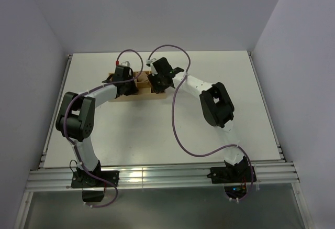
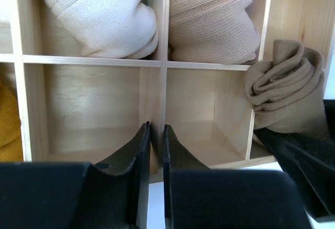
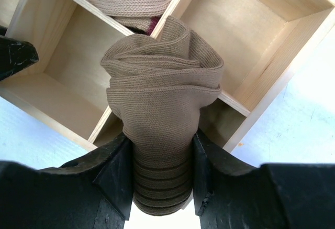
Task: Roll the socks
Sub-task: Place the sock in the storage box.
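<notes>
My right gripper [image 3: 159, 148] is part open around a rolled olive-brown sock [image 3: 162, 82], at its darker ribbed cuff end over a wooden compartment box [image 3: 272, 77]. The same sock [image 2: 285, 90] shows at the right of the left wrist view, above the box's right-hand cell. My left gripper [image 2: 156, 129] is shut on the box's middle divider wall [image 2: 163, 77] at its near edge. A mustard-orange sock [image 2: 8, 121] lies in the far-left cell, mostly cut off. From above, both grippers [image 1: 125, 79] [image 1: 158, 82] hang over the box [image 1: 141, 94].
A cream rolled bundle [image 2: 99, 14] and a beige rolled bundle [image 2: 209, 19] fill the two far cells. The two near middle cells [image 2: 94, 108] hold nothing. The box stands on the white table [image 1: 157, 129] toward the back, with purple cables looping over the arms.
</notes>
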Action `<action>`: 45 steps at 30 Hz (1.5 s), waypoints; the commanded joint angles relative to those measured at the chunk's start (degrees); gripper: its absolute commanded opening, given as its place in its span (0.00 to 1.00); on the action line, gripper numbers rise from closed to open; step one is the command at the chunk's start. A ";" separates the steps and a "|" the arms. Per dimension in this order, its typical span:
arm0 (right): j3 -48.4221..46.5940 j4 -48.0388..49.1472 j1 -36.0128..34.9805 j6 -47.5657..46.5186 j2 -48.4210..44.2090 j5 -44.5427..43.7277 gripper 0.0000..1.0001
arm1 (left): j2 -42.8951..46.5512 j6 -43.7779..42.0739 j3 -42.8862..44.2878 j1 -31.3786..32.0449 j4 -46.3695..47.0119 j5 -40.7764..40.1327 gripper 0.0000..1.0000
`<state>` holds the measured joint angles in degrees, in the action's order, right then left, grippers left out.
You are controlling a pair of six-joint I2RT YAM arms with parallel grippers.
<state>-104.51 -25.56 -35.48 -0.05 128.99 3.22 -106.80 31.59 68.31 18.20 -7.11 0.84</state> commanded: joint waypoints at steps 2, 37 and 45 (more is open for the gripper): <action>2.99 -2.92 0.86 -0.03 -1.46 -1.47 0.47 | 5.72 6.89 -3.01 0.44 1.31 4.70 0.15; 8.44 4.12 1.73 1.37 -3.57 3.63 0.47 | -3.14 12.88 3.84 4.74 9.58 4.35 0.46; 8.97 4.64 1.73 0.67 -4.89 4.16 0.57 | -5.96 11.12 7.45 6.85 4.48 -0.31 0.45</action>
<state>-97.49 -18.26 -33.87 0.45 125.56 7.20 -111.02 44.18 73.63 23.35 -0.34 4.01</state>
